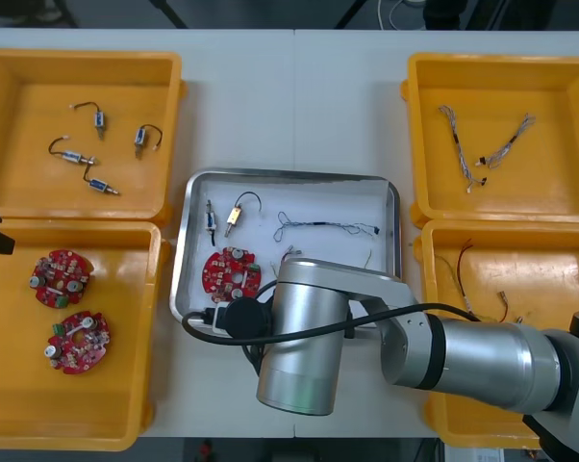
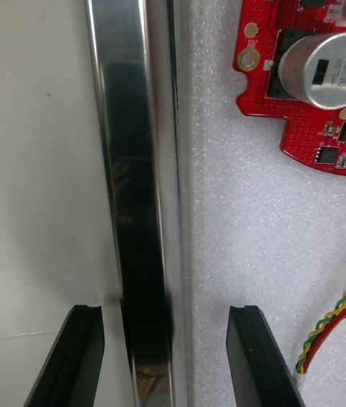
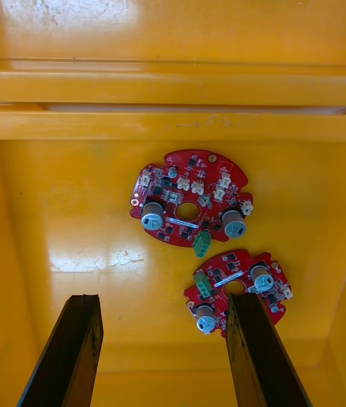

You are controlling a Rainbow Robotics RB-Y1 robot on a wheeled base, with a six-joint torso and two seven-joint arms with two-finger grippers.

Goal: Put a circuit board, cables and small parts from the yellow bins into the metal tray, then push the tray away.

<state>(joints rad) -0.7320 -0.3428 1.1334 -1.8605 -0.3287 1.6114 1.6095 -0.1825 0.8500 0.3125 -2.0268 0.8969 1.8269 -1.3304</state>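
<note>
Jaws spread astride the metal tray's (image 2: 133,162) rim, the right gripper (image 2: 166,313) may tip it pushing; the left gripper (image 3: 162,302) hovers, spread, above 2 circuit boards (image 3: 191,198).

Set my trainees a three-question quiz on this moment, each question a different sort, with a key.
1. True or false: the right gripper, fingers apart, straddles the metal tray's rim.
2. Under the open left gripper, how many circuit boards lie in the near left yellow bin? A one, B two, C four.
3. Fill in: the tray's circuit board lies on a ___ lining.
Key: 1 true; 2 B; 3 white.
</note>
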